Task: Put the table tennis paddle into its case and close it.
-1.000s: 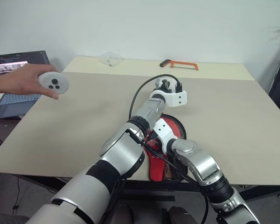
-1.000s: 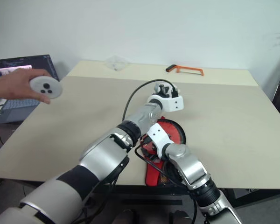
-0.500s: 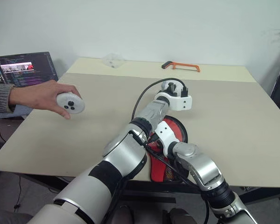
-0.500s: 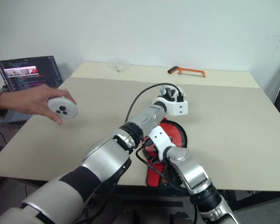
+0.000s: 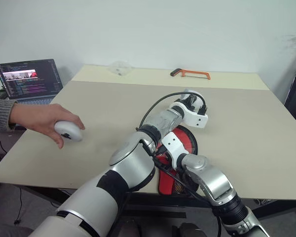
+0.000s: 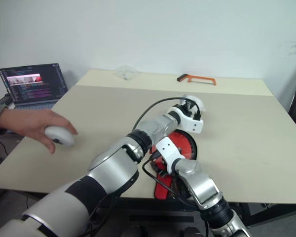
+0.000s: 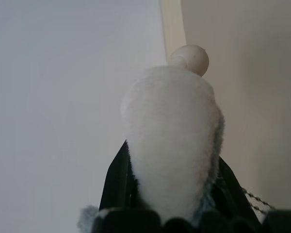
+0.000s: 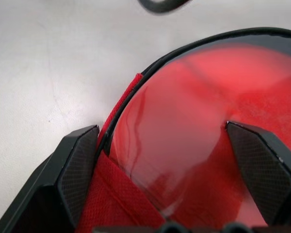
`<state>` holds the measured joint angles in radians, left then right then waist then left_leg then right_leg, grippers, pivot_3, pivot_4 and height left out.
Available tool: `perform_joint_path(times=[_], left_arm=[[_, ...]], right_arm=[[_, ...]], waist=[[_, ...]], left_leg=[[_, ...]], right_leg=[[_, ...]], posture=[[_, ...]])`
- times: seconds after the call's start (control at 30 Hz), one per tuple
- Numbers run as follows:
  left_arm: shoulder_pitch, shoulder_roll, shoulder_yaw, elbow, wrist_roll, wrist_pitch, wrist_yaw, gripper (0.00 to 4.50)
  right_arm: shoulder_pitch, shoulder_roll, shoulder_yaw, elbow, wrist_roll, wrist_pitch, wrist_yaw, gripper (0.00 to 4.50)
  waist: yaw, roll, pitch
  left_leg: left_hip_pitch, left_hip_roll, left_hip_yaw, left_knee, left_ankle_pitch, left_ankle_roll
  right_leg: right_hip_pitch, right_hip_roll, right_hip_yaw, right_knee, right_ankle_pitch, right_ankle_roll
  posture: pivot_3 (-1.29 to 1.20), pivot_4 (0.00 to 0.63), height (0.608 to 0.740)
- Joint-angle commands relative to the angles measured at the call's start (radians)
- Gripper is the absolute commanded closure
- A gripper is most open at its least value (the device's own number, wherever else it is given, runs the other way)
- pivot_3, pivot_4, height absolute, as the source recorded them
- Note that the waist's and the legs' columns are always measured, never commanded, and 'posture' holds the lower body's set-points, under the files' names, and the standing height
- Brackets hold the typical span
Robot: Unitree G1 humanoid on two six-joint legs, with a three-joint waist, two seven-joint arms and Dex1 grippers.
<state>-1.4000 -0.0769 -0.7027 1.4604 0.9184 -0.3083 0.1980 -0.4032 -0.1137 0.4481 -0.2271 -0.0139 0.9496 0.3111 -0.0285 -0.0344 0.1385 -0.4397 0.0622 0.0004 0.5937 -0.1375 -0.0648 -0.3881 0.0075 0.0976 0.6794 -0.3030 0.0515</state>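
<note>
Right wrist view showed you the right gripper (image 8: 162,162) spread wide astride the case (image 8: 199,145) on beige table (image 8: 48,73), left wrist view the left gripper (image 7: 169,194) pinching a white fluffy object (image 7: 172,141).

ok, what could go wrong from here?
1. Right gripper, open, straddles the edge of the case; closing could pinch it.
2. Left gripper holds a white fuzzy object, so it can't steady the case.
3. The case lies at the table's near edge; a push might slide it off.
</note>
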Motion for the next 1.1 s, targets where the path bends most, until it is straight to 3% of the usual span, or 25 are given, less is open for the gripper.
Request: perform_joint_path(times=[0.03,0.2,0.47,0.5,0.57,0.83,1.1], left_arm=[[0.047,-0.207,-0.076,-0.069,0.042,-0.133,0.073,3.93],[0.052,-0.208,-0.100,-0.067,0.060,-0.141,0.093,3.93],[0.075,-0.201,-0.006,-0.061,-0.029,-0.088,-0.052,3.93],[0.082,-0.198,0.018,-0.061,-0.052,-0.088,-0.079,3.38],[0.094,-0.190,0.052,-0.060,-0.079,-0.075,-0.128,2.95],[0.114,-0.133,0.064,-0.070,-0.072,-0.095,-0.145,0.11],[0.097,0.001,0.189,-0.107,-0.212,-0.292,-0.274,0.05]], right_arm=[[-0.018,0.036,0.045,0.104,0.028,0.078,0.035,0.00],[-0.016,0.038,0.043,0.106,0.025,0.077,0.035,0.00],[-0.011,0.034,0.041,0.108,0.023,0.070,0.040,0.00],[-0.013,0.034,0.042,0.112,0.022,0.067,0.043,0.00],[-0.019,0.033,0.045,0.121,0.020,0.059,0.049,0.00],[-0.040,0.020,0.041,0.177,0.011,0.002,0.079,0.00],[-0.077,-0.018,0.002,0.213,0.009,-0.033,0.129,0.00]], waist=[[0.000,0.000,0.000],[-0.001,0.001,-0.005],[-0.001,0.002,-0.011],[-0.001,0.002,-0.012],[-0.001,0.002,-0.015],[-0.005,0.001,-0.019],[-0.029,0.000,-0.015]], left_leg=[[0.003,0.000,0.000,0.000,-0.002,-0.003],[0.007,0.000,0.000,-0.001,-0.007,-0.010],[0.007,0.000,0.000,-0.001,-0.007,-0.010],[0.007,0.000,0.000,-0.001,-0.008,-0.010],[0.007,0.000,0.000,-0.001,-0.008,-0.009],[0.010,0.000,0.000,-0.001,-0.010,-0.007],[0.015,0.001,0.000,-0.001,-0.012,-0.010]], right_leg=[[0.002,0.000,0.000,0.000,-0.002,-0.001],[0.005,0.000,0.000,0.000,-0.004,-0.001],[0.005,0.000,0.000,0.000,-0.005,0.000],[0.005,0.000,0.000,0.000,-0.005,0.001],[0.005,0.000,0.000,0.000,-0.006,0.001],[0.009,0.000,0.000,0.000,-0.009,-0.003],[0.013,0.000,0.000,0.001,-0.010,-0.004]], posture=[[0.00,0.150,0.740],[0.00,0.150,0.740],[0.00,0.150,0.740],[0.00,0.150,0.740],[0.00,0.150,0.740],[0.00,0.150,0.740],[0.00,0.150,0.740]])
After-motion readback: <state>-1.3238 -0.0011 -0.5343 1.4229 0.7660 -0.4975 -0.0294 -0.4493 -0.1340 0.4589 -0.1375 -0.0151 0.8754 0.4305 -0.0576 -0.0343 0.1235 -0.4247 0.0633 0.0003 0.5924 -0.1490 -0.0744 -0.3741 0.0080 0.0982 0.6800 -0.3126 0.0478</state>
